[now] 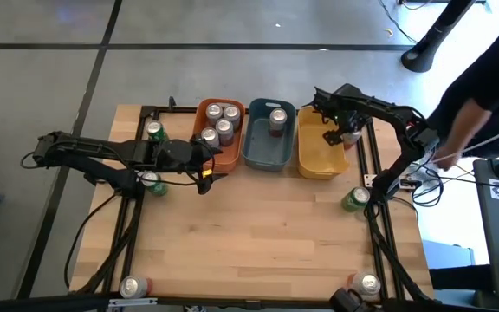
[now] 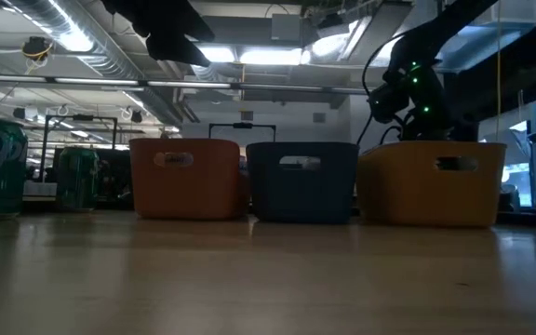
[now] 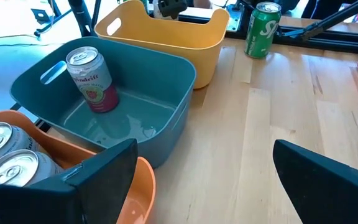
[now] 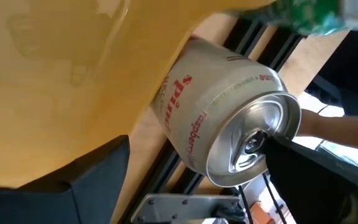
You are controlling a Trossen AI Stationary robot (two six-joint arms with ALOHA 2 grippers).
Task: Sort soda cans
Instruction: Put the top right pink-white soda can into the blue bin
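The orange bin [image 1: 230, 156] holds several silver-topped cans [image 1: 219, 121]. One silver-and-red can [image 3: 94, 81] stands in the grey-blue bin [image 1: 254, 154]. Green cans stand on the table at the left [image 1: 153, 130] [image 1: 152, 182] and at the right [image 1: 353, 199]. Two cans [image 1: 132, 286] [image 1: 366, 284] stand by the near edge. My left gripper [image 3: 204, 186] hangs open over the orange bin's near right corner. My right gripper [image 4: 197, 140] is open beside the yellow bin's [image 1: 317, 165] right wall, with a white, red-lettered can [image 4: 216, 106] between its fingers. My right gripper has one finger [image 4: 303, 174] overlapping the rim of the white can's silver top [image 4: 278, 106]; I cannot tell whether it touches. The other finger [image 4: 98, 174] stands apart from the can's body.
Three bins stand side by side at the far middle of the table. Black rails [image 1: 375, 225] run along both sides of the table. A person [image 1: 483, 95] stands beyond the right edge, a hand [image 4: 319, 124] showing past the can. The table's middle [image 1: 258, 234] is bare wood.
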